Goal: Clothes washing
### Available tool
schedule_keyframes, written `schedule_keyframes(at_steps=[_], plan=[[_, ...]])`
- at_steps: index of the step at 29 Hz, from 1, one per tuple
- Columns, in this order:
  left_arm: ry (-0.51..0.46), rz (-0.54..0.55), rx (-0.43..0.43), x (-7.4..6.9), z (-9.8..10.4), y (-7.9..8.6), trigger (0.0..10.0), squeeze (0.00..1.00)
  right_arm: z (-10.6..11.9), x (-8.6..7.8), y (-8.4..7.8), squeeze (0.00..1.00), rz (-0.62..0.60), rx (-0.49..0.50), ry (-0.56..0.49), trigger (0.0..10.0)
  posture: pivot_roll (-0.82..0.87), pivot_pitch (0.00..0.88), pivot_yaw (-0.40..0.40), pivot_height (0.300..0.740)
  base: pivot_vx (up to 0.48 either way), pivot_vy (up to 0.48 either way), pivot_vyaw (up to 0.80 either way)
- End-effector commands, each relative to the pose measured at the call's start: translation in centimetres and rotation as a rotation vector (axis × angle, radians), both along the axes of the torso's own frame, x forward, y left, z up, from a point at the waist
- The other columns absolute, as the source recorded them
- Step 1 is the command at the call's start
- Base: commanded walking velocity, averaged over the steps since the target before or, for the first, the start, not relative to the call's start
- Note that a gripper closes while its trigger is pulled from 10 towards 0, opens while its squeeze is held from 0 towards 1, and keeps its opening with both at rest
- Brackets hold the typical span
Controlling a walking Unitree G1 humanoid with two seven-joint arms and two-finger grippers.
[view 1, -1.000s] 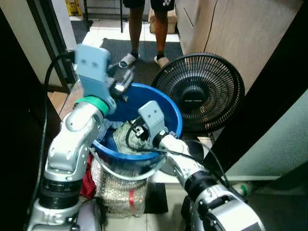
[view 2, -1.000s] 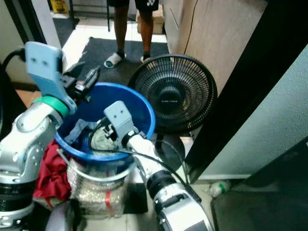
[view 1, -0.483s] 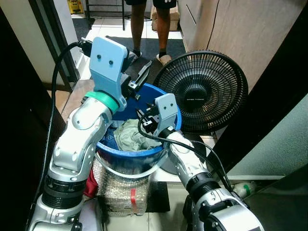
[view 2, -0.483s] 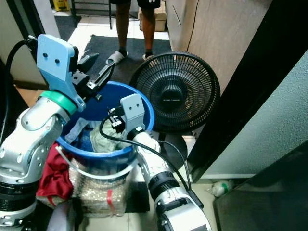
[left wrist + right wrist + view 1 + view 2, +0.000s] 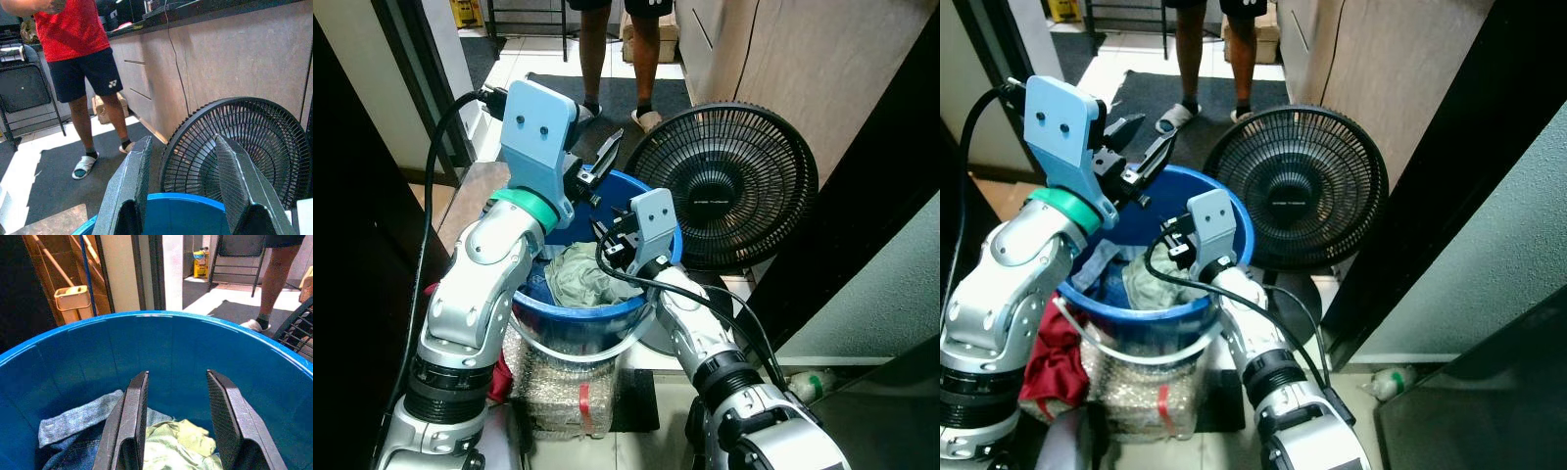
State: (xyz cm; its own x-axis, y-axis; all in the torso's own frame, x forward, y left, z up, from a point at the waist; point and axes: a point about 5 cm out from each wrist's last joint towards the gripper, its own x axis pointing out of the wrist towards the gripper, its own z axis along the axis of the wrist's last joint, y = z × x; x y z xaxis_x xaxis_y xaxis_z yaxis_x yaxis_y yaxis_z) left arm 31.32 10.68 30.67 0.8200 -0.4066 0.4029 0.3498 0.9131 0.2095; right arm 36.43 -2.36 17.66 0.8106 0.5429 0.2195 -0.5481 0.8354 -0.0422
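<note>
A blue bucket (image 5: 658,206) holds clothes: a pale green garment (image 5: 579,279) on top and blue denim (image 5: 73,423) beside it. My left gripper (image 5: 595,147) is raised above the bucket's far rim, open and holding nothing. In the left wrist view its fingers (image 5: 128,186) frame the fan and the rim (image 5: 195,198). My right gripper (image 5: 610,240) reaches into the bucket from the right side, open. In the right wrist view it (image 5: 177,382) hovers just above the green garment (image 5: 181,435), not touching it.
A black floor fan (image 5: 720,186) stands right behind the bucket on the right. A person (image 5: 607,59) in slippers stands on a dark mat beyond. Red cloth (image 5: 1053,357) and a bubble-wrapped package (image 5: 558,392) sit under the bucket. A wooden cabinet (image 5: 783,59) lines the right.
Both arms have risen: the left gripper lifted above the rim, and the right gripper came up from the clothes. The view shifted slightly. Little differs over the last half second.
</note>
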Motion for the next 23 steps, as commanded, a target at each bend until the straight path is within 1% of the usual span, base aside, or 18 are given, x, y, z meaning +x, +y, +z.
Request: schedule_keyframes(at_steps=[1,2,4,5,6,7,9,13,14,15,16,17,18,19,20,21,22,23], plan=[[0.006,0.011,0.003,0.0,-0.2,0.2,10.0,0.0,-0.7,-0.4,0.6,0.0,0.015,0.016,0.03,10.0,0.16,0.115,0.006,0.49,0.0,0.0,0.0],[0.033,-0.002,-0.017,-0.4,-0.6,0.1,10.0,0.0,-1.0,-0.8,0.6,0.0,0.023,-0.007,0.018,10.0,0.17,0.113,0.009,0.49,0.0,0.0,0.0],[0.046,-0.009,-0.021,-0.5,-0.9,-0.1,10.0,0.0,-1.3,-0.9,0.6,0.0,0.024,-0.014,0.016,10.0,0.17,0.113,0.009,0.49,0.0,0.0,0.0],[0.065,-0.02,-0.012,-0.6,-1.7,-0.6,10.0,0.0,-1.4,-1.0,0.6,0.0,0.024,-0.018,0.015,10.0,0.17,0.112,0.009,0.49,0.0,0.0,0.0],[0.065,-0.02,-0.012,-0.6,-1.7,-0.6,10.0,0.0,-1.4,-1.0,0.6,0.0,0.024,-0.018,0.015,10.0,0.17,0.112,0.009,0.49,0.0,0.0,0.0],[0.079,-0.027,-0.003,-0.6,-2.4,-1.0,10.0,0.0,-1.4,-1.1,0.6,0.0,0.024,-0.018,0.015,10.0,0.17,0.111,0.01,0.49,0.0,0.0,0.0],[0.087,-0.035,-0.008,-0.6,-2.6,-1.4,10.0,0.0,-1.4,-1.1,0.6,0.0,0.028,-0.024,0.01,10.0,0.16,0.11,0.011,0.49,0.0,0.0,0.0],[0.085,-0.037,-0.014,-0.5,-2.6,-1.7,10.0,0.0,-1.5,-1.2,0.6,0.0,0.032,-0.037,0.005,10.0,0.16,0.109,0.011,0.49,0.0,0.0,0.0],[0.081,-0.04,-0.024,-0.4,-2.3,-1.8,10.0,0.0,-1.9,-1.3,0.6,0.0,0.037,-0.072,0.001,10.0,0.16,0.107,0.013,0.49,0.0,0.0,0.0],[0.081,-0.04,-0.024,-0.4,-2.3,-1.8,10.0,0.0,-1.9,-1.3,0.6,0.0,0.037,-0.072,0.001,10.0,0.16,0.107,0.013,0.49,0.0,0.0,0.0],[0.084,-0.046,-0.02,-0.2,-2.4,-1.9,10.0,0.0,-2.6,-1.6,0.4,0.0,0.04,-0.112,0.007,10.0,0.16,0.108,0.012,0.49,0.0,0.0,0.0],[0.084,-0.046,-0.02,-0.2,-2.4,-1.9,10.0,0.0,-2.6,-1.6,0.4,0.0,0.04,-0.112,0.007,10.0,0.16,0.108,0.012,0.49,0.0,0.0,0.0],[0.093,-0.047,-0.006,0.0,-2.7,-2.0,10.0,0.0,-3.2,-1.7,0.2,0.0,0.036,-0.138,0.013,10.0,0.16,0.108,0.012,0.49,0.0,0.0,0.0],[0.093,-0.047,-0.006,0.0,-2.7,-2.0,10.0,0.0,-3.2,-1.7,0.2,0.0,0.036,-0.138,0.013,10.0,0.16,0.108,0.012,0.49,0.0,0.0,0.0],[0.113,-0.042,0.015,0.2,-3.6,-2.0,10.0,0.0,-3.5,-1.7,-0.3,0.0,0.021,-0.154,0.014,10.0,0.16,0.108,0.017,0.49,0.0,0.0,0.0],[0.113,-0.042,0.015,0.2,-3.6,-2.0,10.0,0.0,-3.5,-1.7,-0.3,0.0,0.021,-0.154,0.014,10.0,0.16,0.108,0.017,0.49,0.0,0.0,0.0],[0.134,-0.035,0.033,0.3,-4.3,-1.9,10.0,0.0,-3.2,-1.6,-1.1,0.0,-0.005,-0.139,0.005,10.0,0.16,0.108,0.017,0.49,0.0,0.0,0.0],[0.134,-0.035,0.033,0.3,-4.3,-1.9,10.0,0.0,-3.2,-1.6,-1.1,0.0,-0.005,-0.139,0.005,10.0,0.16,0.108,0.017,0.49,0.0,0.0,0.0]])
